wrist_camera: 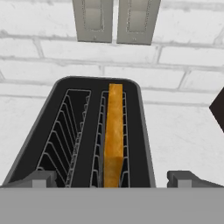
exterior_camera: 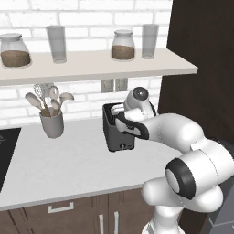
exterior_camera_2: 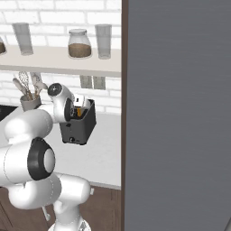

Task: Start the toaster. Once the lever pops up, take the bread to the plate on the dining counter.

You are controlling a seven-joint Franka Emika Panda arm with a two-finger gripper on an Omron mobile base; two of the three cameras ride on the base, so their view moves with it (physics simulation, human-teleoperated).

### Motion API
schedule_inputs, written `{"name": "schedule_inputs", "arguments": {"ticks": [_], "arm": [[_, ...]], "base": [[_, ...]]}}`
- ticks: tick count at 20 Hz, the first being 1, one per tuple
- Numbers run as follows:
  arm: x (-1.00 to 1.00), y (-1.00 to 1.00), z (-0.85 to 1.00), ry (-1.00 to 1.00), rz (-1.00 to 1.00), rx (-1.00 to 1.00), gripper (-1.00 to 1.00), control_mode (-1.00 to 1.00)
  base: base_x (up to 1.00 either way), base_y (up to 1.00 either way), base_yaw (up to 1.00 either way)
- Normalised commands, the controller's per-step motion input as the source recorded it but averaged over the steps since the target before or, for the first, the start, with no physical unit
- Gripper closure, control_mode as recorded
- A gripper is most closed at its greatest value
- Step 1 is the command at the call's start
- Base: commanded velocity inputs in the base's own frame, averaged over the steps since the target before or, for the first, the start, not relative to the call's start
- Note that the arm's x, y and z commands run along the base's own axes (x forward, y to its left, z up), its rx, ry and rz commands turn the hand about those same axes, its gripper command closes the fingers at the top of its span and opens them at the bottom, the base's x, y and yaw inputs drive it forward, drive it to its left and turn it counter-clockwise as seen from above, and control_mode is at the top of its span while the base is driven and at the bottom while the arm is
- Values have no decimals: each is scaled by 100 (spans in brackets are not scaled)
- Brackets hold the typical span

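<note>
The dark toaster [exterior_camera: 115, 137] stands on the pale worktop against the brick wall. In the hand view I look down into the toaster [wrist_camera: 59, 105] and its two slots. The orange-tan bread [wrist_camera: 113, 131] stands on edge in the right slot; the left slot is empty. My gripper [wrist_camera: 112, 179] hovers just above the toaster's near end, open, one fingertip [wrist_camera: 39, 178] on each side and nothing held. In the right base view the gripper [exterior_camera_2: 77, 104] sits over the toaster [exterior_camera_2: 80, 130], with a bit of the bread [exterior_camera_2: 80, 112] showing. The plate and the dining counter are out of view.
A grey utensil cup [exterior_camera: 51, 123] with spoons stands left of the toaster, and a black cooktop [exterior_camera: 7, 146] lies at the far left. The shelf [exterior_camera: 91, 66] above carries jars and glasses. Wall outlets [wrist_camera: 116, 19] are behind the toaster. A tall dark panel [exterior_camera_2: 176, 113] rises on the right.
</note>
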Motion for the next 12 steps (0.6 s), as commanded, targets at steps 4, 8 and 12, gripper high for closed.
{"name": "schedule_inputs", "arguments": {"ticks": [4,8,12], "arm": [[13,0,-17,0,0,-2,-100,-100],[21,0,-16,-1,0,-2,-100,-100],[26,0,-14,-3,0,-2,-100,-100]], "base": [[0,0,0],[0,0,0],[0,0,0]]}}
